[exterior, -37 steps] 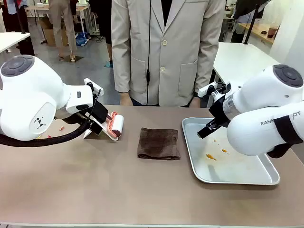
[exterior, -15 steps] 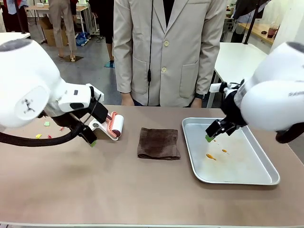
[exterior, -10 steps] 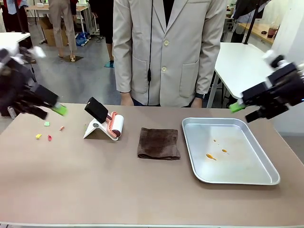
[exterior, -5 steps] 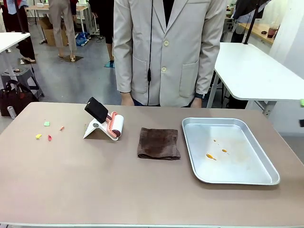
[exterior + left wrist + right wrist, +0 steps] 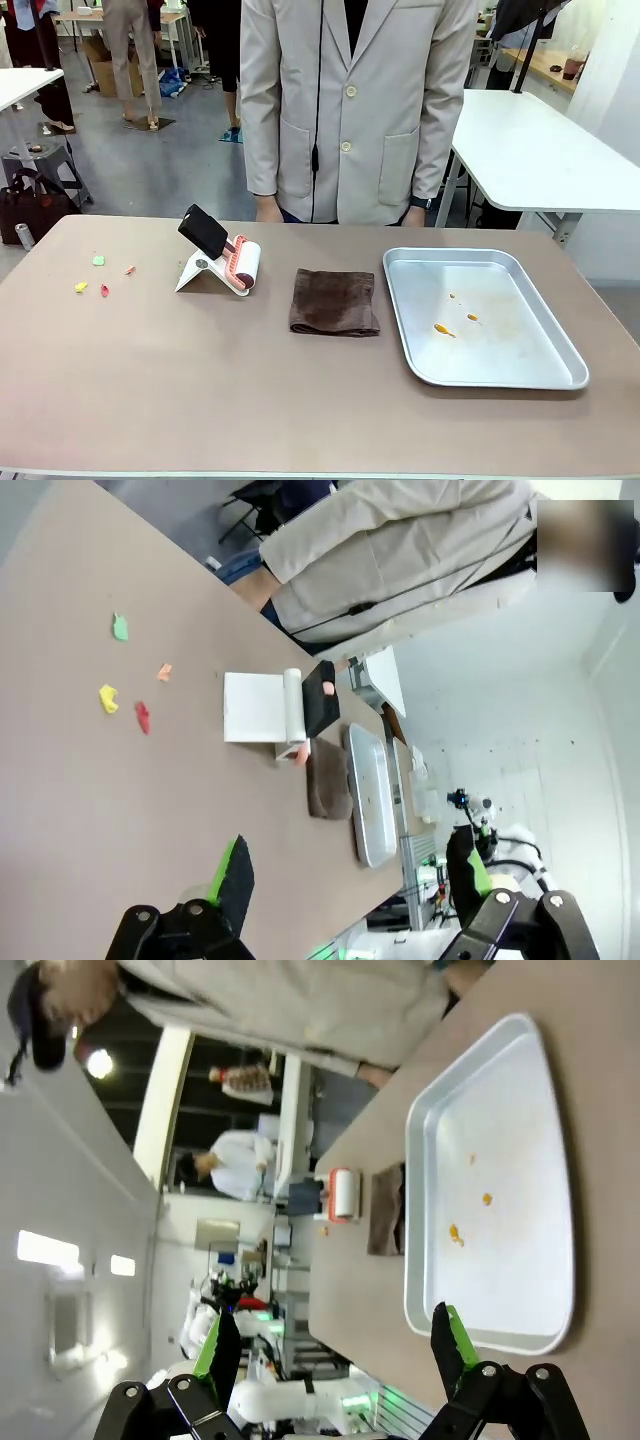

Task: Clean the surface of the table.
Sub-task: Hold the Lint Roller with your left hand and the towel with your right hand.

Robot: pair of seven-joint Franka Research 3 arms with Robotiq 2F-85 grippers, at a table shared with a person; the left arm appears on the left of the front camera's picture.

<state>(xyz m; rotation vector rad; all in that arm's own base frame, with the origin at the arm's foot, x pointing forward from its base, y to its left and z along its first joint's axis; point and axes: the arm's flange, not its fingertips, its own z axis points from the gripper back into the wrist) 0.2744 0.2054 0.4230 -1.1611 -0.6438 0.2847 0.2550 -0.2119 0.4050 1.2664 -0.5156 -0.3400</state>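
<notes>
the table (image 5: 200, 400) spans the front view, a person (image 5: 345, 110) at its far side. on it: 4 coloured scraps (image 5: 80, 287) far left, a lint roller (image 5: 243, 265), a brown cloth (image 5: 334, 301) at centre, a metal tray (image 5: 500, 350) right. the left gripper (image 5: 350, 855) and right gripper (image 5: 335, 1325) hover above it, jaws apart, holding nothing.

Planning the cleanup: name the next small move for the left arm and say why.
Probably lower the left pincer, open and empty, toward the lint roller, aiming for its black handle. Small coloured scraps lie on the table beside the roller, on that arm's side, and it looks suited to lifting them.
</notes>
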